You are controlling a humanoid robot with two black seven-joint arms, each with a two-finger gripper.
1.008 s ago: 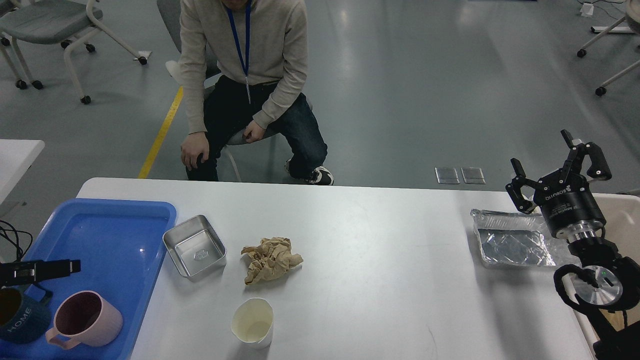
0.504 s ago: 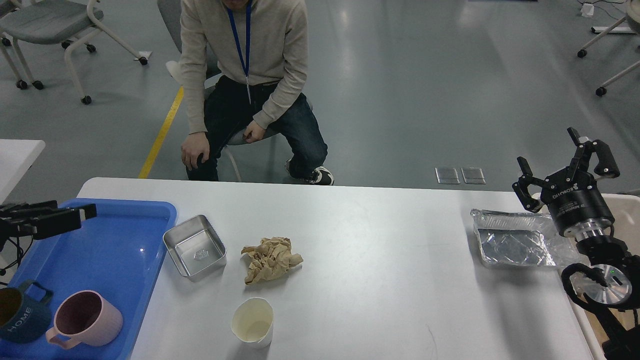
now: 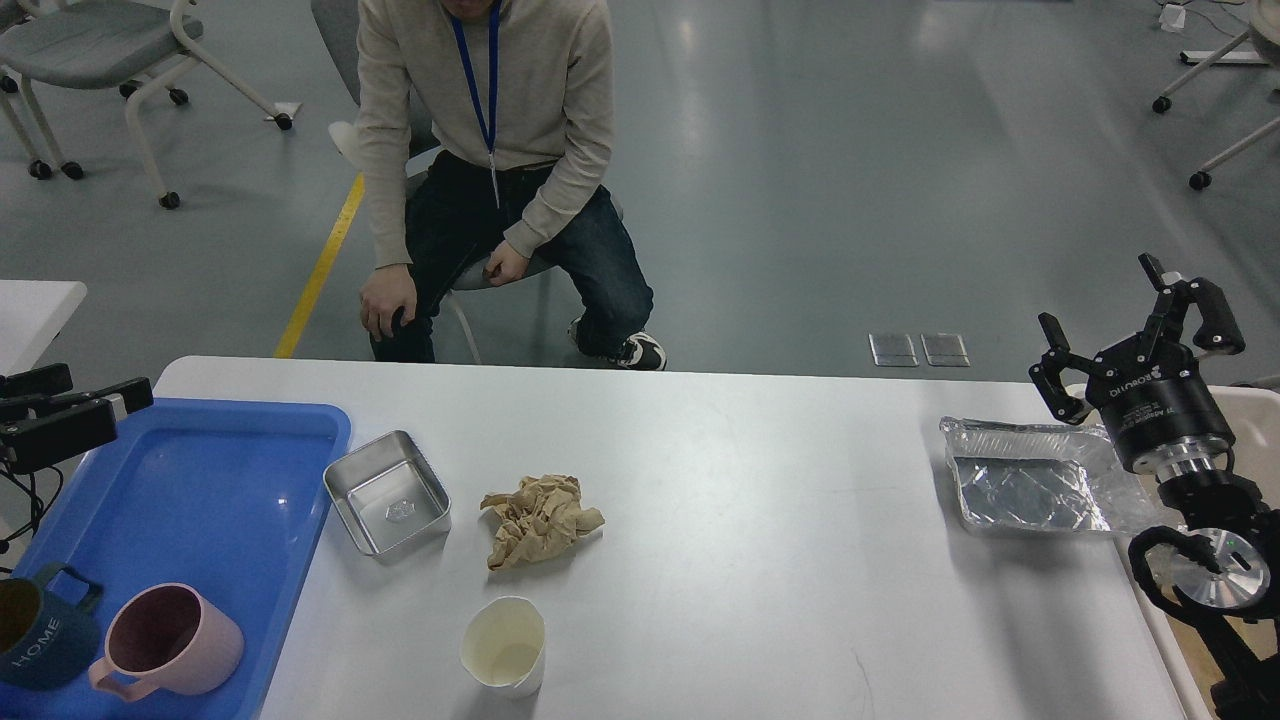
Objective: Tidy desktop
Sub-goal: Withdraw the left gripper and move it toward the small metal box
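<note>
The white-grey desktop [image 3: 760,470] fills the lower view. On it lie a square metal dish [image 3: 388,492], a crumpled brown paper [image 3: 538,520], a pale paper cup [image 3: 504,645] and a foil tray in clear wrap [image 3: 1030,490]. My left gripper [image 3: 105,398] hovers over the far left corner of the blue tray [image 3: 220,470], open and empty. My right gripper [image 3: 1135,325] is open and empty, raised above the right end of the foil tray.
A pink mug [image 3: 168,640] and a dark blue "HOME" mug [image 3: 35,640] stand at the near end of the blue tray. A beige bin [image 3: 1255,430] sits beyond the table's right edge. A person [image 3: 490,170] sits behind the table's far edge.
My left gripper has risen from beside the dark blue mug and moved to the tray's far left corner. My right gripper has drifted slightly right.
</note>
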